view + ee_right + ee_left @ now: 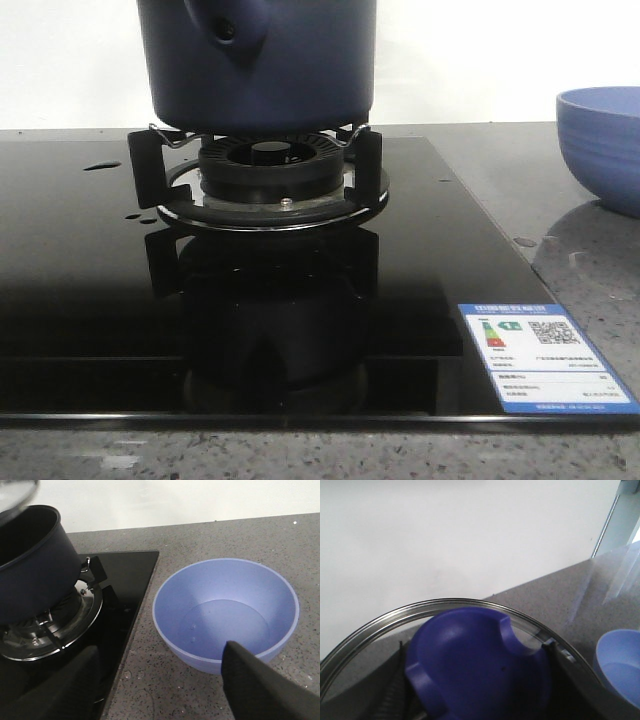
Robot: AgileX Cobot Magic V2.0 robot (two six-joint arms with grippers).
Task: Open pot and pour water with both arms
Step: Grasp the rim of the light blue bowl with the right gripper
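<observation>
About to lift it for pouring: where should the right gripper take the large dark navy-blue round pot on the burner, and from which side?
Probably the tapered handle stub, the only part narrow enough for the jaws. The straight glossy walls of the pot look too wide. The stub points toward the robot, so come in from the near side, closing across its width.

Right claw [155,680] shows two matte black fingers [260,685], broad, smooth and wedge-shaped

Pot [258,62] blocks burner centre; bowl [602,145] sits well right, open counter btwn them.
</observation>
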